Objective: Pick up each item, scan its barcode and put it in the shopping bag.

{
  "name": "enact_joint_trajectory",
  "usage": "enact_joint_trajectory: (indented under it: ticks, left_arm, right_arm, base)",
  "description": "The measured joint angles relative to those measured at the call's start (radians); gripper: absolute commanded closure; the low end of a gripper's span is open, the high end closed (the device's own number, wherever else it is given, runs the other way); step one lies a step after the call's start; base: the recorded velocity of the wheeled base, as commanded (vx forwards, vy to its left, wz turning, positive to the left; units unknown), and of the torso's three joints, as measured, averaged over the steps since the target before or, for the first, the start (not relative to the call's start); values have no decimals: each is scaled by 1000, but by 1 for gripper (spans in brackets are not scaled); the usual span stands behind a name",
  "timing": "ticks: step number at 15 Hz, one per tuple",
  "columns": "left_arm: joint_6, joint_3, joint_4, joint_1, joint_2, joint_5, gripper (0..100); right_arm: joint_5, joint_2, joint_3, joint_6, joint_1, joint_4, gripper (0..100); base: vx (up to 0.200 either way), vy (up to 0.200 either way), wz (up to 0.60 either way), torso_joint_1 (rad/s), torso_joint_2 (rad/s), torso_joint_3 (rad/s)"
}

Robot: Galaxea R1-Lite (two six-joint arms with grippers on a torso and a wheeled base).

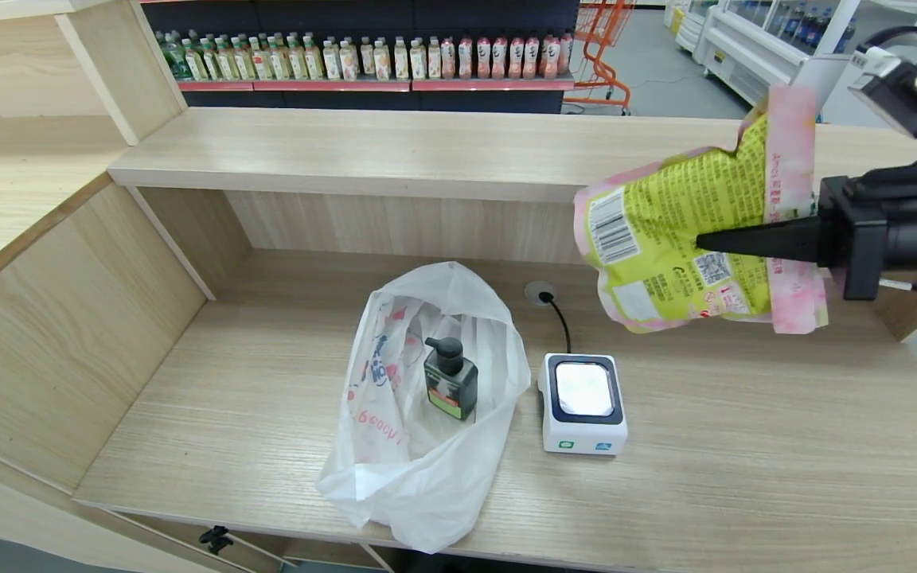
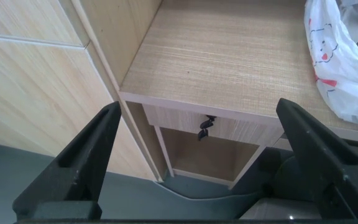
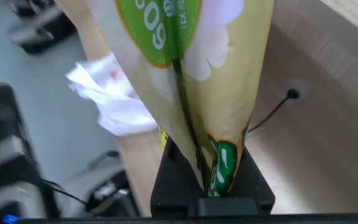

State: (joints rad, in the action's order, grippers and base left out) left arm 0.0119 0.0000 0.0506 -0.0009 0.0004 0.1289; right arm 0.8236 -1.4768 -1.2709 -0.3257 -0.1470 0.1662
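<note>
Black and spread wide apart with nothing between its jaws, the left end effector (image 2: 197, 109) hung low in front of the near edge of the worktop (image 2: 229, 56), outside the corner where a small black fitting (image 2: 205, 126) sat under the front lip. On the pale wood-grain surface, close to that front edge, the white shopping bag (image 1: 395, 446) lay slumped with its mouth open, one lobe drooping over the edge. A dark pump bottle (image 1: 450, 386) with a black pump head stood inside it, upright or nearly so.

Just beside the bag, on the robot's right, the white barcode scanner (image 1: 583, 402) rested flat with its lit window facing up. A black cable (image 1: 562, 322) ran from its back to a round grommet (image 1: 540, 293) farther along the worktop.

Above and to the right of the scanner, well clear of the surface, the right end effector (image 1: 713, 241) was clamped on a yellow-green and pink pouch (image 1: 665, 239), its jaws pinching the pouch from the right side. The pouch hung in the air, somewhat crumpled, its printed back and a white barcode patch (image 1: 614, 227) turned toward the head camera. From the right wrist, the jaws were seen pressed together on the pouch's folded body (image 3: 191, 74).

Behind the worktop rose a wooden ledge (image 1: 395, 151), and beyond it a store shelf (image 1: 363, 83) carried a row of drink bottles, with an orange trolley (image 1: 606, 48) to its right.
</note>
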Motion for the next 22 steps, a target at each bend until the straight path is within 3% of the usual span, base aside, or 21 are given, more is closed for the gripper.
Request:
enact_joint_trajectory:
  ticks: [5, 7, 15, 22]
  left_arm:
    - [-3, 0, 0, -2, 0, 0, 0]
    - [-3, 0, 0, 0, 0, 1, 0]
    - [-3, 0, 0, -1, 0, 1, 0]
    - [-3, 0, 0, 0, 0, 1, 0]
  right_arm:
    - [-69, 100, 101, 561, -56, -161, 100]
    - [-94, 123, 112, 670, -120, -193, 100]
    - [-110, 133, 279, 656, -329, -197, 100]
    - [-136, 60, 381, 495, -332, -246, 100]
  base:
    - [0, 80, 0, -1, 0, 1]
    - [0, 0, 0, 0, 0, 0]
    - [0, 0, 0, 0, 0, 0]
    - [0, 0, 0, 0, 0, 0]
